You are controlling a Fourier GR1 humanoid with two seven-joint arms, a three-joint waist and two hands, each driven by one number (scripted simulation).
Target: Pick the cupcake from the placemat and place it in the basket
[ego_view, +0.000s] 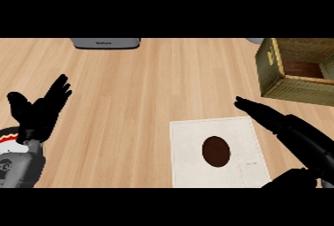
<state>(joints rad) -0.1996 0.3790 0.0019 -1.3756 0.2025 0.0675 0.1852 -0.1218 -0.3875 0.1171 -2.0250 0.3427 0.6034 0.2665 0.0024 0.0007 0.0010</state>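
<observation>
A dark brown cupcake [216, 151] sits in the middle of a white placemat [189, 137] at the lower centre of the counter. A woven olive basket [271, 66] with a reddish-brown floor stands at the upper right. My right hand [287, 126] reaches in from the lower right with straight fingers, just right of the placemat and apart from the cupcake. At the left edge, far from both, my left hand [40, 108] rests open with its fingers up.
A grey appliance [105, 43] lies at the far edge, upper left of centre. Pale wooden counter [143, 97] stretches between the placemat and the basket. A small grey object [255, 40] peeks in beside the basket's far corner.
</observation>
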